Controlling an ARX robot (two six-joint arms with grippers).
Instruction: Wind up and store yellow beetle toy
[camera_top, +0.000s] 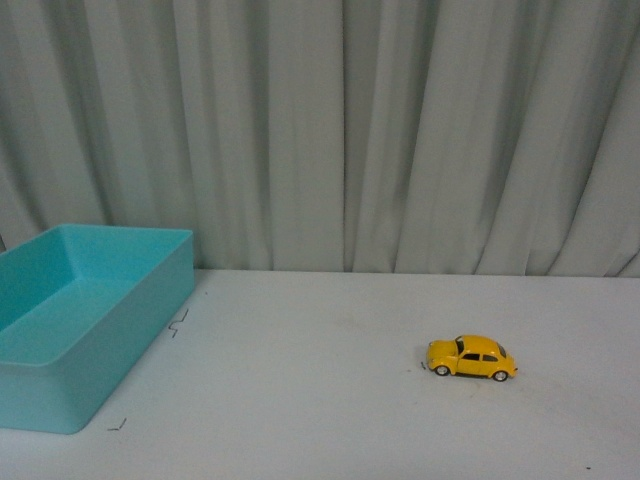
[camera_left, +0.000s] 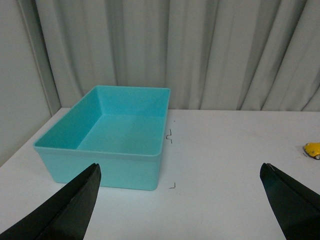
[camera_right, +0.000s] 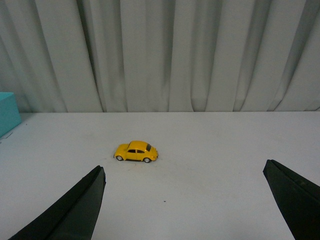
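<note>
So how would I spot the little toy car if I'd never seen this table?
Start at the white table before the grey curtain, with a turquoise bin at its left end. On the right half, well apart from the bin, stands the yellow beetle toy on its wheels. It is the only small, glossy yellow thing, rounded with dark windows.

The toy car (camera_top: 471, 358) is glossy yellow with dark windows and silver hubs. The box (camera_top: 60, 395) is plain turquoise, the tabletop (camera_top: 320, 420) white with small dark marks, the curtain (camera_top: 400, 130) pale grey. The left gripper (camera_left: 180, 167) and the right gripper (camera_right: 185, 166) are black.
</note>
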